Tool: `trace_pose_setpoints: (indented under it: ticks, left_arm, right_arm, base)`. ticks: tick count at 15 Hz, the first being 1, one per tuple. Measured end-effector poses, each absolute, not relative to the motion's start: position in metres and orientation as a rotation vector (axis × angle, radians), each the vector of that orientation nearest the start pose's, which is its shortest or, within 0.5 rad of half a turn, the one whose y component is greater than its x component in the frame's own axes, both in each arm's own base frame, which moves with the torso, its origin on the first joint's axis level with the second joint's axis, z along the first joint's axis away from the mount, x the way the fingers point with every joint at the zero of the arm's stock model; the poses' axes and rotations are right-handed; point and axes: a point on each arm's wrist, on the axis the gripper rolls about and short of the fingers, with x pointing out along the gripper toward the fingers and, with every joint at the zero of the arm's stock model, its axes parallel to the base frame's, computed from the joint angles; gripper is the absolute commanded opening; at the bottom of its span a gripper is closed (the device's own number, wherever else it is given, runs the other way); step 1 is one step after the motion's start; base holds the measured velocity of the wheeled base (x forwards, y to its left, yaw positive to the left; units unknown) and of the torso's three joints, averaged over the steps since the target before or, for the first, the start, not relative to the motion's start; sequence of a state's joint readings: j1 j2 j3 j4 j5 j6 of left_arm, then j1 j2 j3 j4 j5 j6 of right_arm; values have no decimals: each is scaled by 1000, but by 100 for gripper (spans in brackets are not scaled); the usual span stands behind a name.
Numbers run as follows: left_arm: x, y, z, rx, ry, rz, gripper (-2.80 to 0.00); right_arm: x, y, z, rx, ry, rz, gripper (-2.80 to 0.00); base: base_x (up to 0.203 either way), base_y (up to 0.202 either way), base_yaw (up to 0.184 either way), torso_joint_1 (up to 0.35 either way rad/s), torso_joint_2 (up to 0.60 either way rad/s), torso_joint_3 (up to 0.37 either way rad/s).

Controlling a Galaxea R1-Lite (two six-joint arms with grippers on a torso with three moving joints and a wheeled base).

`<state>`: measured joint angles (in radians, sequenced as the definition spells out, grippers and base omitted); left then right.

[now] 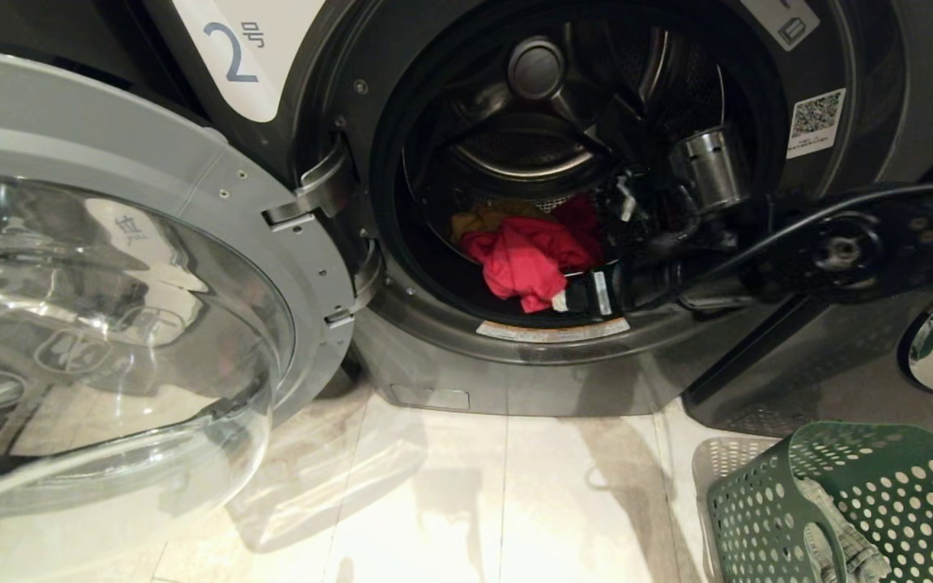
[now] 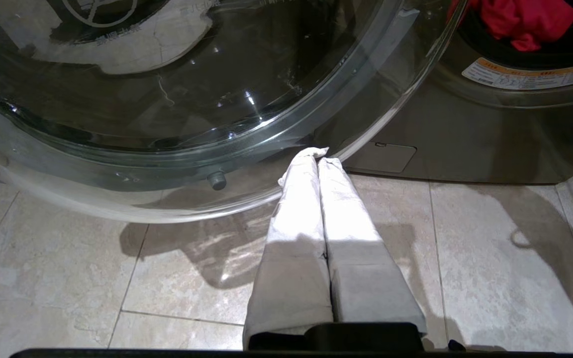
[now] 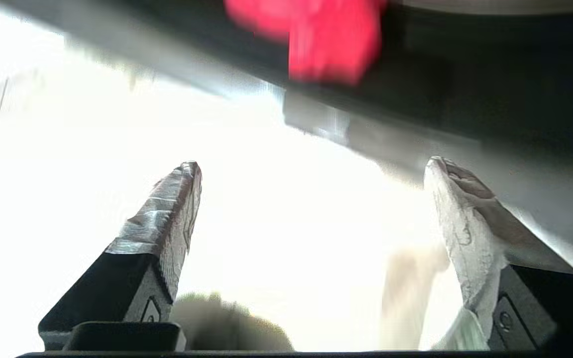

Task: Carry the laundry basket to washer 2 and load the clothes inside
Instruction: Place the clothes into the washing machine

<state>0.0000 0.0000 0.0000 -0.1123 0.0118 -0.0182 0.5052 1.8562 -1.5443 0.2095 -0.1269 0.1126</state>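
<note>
The grey patterned piece (image 1: 847,534), draped in the laundry basket (image 1: 766,510), looks soft and light; a bunched fold is best pinched. The right gripper (image 3: 311,169) fingers are spread, empty; the left gripper (image 2: 318,155) fingers are pressed together.

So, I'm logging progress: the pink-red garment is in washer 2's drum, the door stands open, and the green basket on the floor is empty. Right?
Not quite. The laundry basket is not empty: the head view shows a grey patterned piece hanging inside it. The rest holds: the pink-red garment lies in washer 2, and its door stands open.
</note>
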Motion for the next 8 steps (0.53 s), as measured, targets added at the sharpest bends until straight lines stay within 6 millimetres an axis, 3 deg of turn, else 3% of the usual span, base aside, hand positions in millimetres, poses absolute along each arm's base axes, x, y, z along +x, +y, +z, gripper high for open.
trace_pose_setpoints:
  ticks: [2, 5, 8]
  left_arm:
    - [-23, 0, 87, -19, -112, 11, -280]
    - [-23, 0, 87, -19, -112, 10, -280]
    - [-23, 0, 87, -19, -112, 11, -280]
  right_arm:
    - [280, 154, 253, -73, 570, 315, 0]
    - [221, 121, 226, -118, 677, 256, 0]
    - [172, 79, 211, -104, 738, 100, 0]
  base:
    - [0, 0, 0, 0, 0, 0]
    - [0, 0, 0, 0, 0, 0]
    - [0, 0, 0, 0, 0, 0]
